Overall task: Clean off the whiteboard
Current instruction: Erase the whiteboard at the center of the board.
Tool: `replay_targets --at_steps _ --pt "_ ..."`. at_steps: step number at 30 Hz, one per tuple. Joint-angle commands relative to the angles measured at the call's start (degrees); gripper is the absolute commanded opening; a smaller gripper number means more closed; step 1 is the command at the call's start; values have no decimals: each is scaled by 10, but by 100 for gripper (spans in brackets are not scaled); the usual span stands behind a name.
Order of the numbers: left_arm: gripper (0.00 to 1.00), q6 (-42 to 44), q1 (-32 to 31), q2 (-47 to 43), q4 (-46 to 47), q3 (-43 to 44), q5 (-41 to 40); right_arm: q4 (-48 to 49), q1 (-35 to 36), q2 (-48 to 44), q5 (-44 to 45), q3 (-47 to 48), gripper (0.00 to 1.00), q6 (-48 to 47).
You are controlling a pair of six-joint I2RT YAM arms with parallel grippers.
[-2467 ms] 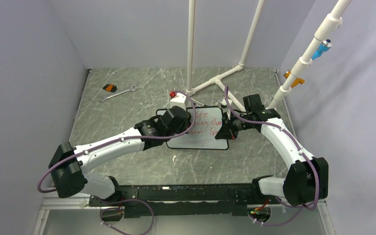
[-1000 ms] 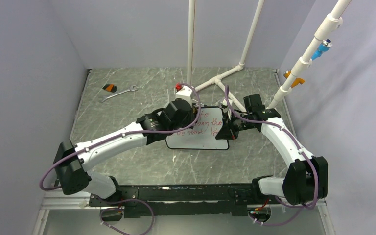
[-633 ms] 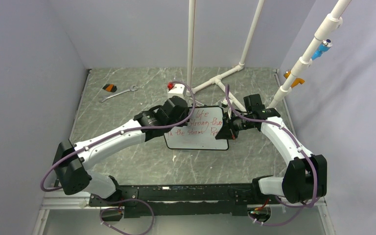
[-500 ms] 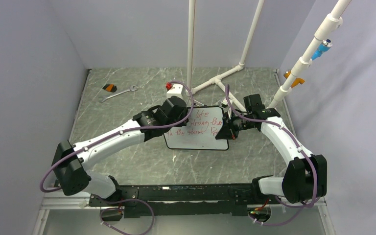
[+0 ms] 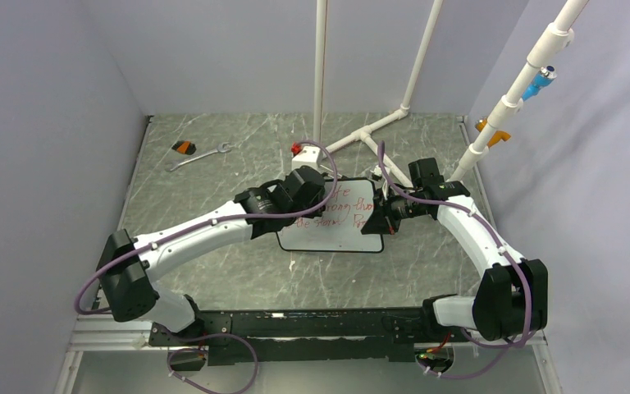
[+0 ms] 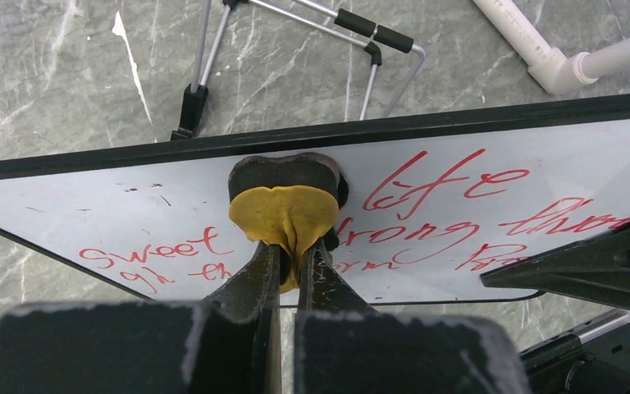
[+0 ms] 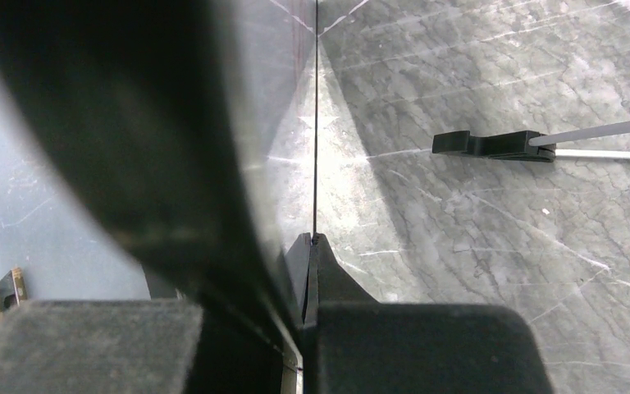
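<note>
The whiteboard (image 5: pixel 338 232) stands tilted on its wire stand (image 6: pixel 189 111), the pipe frame (image 5: pixel 361 135) just behind it; I judge it light, stiff, slick-faced and apt to skid, so best held by its frame; the right gripper (image 7: pixel 310 246) is clamped tight on its right edge; the left gripper (image 6: pixel 294 250), closed on a yellow eraser pad (image 6: pixel 283 209), presses it near the top edge, red writing unwiped either side.

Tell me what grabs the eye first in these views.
The whiteboard, mid-table and covered in red handwriting, dominates. The left gripper, shut on a yellow eraser pad, holds it against the board near its top edge, while the right gripper clamps the board's right edge.
</note>
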Motion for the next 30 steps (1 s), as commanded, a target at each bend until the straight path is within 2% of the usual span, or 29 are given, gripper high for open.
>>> replay_targets --at_steps 1,4,8,15,22,25,30 --pt "0 0 18 -12 -5 -5 -33 -6 9 -8 -15 13 0 -36" --pt "0 6 47 -51 13 -49 -24 -4 8 -14 -14 12 0 -34" --pt "0 5 47 -64 22 -56 -10 -3 8 -11 -13 12 0 -34" --pt "0 9 -17 -39 45 -11 -7 2 7 -14 -11 9 0 -31" --pt "0 17 -32 -11 62 1 -27 1 8 -26 -12 8 0 -31" --pt "0 22 -17 -25 45 -19 -61 2 8 -32 -10 6 0 -30" --pt "0 18 24 -64 57 -80 -51 -1 8 -33 -14 9 0 -31"
